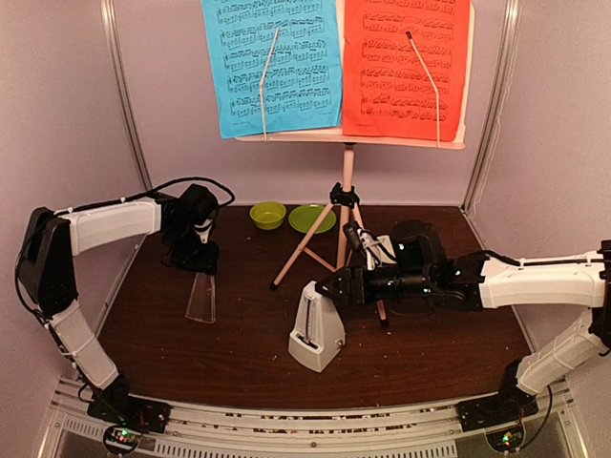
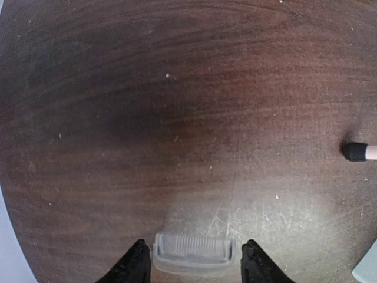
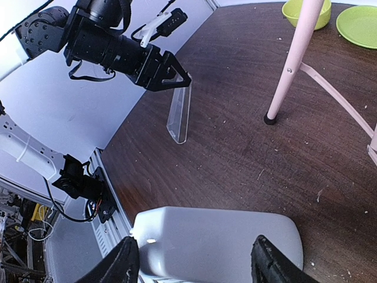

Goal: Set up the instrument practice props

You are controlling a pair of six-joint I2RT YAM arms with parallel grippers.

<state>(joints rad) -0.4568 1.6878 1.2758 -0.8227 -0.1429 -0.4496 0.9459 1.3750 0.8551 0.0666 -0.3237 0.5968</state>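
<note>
Counting one music stand point(image 1: 347, 181), two pages point(image 1: 272, 67), one metronome point(image 1: 315, 329)

1. Music stand point(image 1: 348, 172): pale pink, upright on splayed tripod legs, rear centre of the surface point(image 1: 229, 353).
2. Blue page point(image 1: 272, 67) and red page point(image 1: 406, 67): side by side on its desk, blue on the left, each under a wire.
3. Metronome point(image 1: 315, 329): white pyramid, upright, just in front of the legs.

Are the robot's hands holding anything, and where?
The left gripper straddles the top edge of the clear cover with gaps showing, so it holds nothing. The right gripper flanks the white metronome; a grip cannot be told.
</note>
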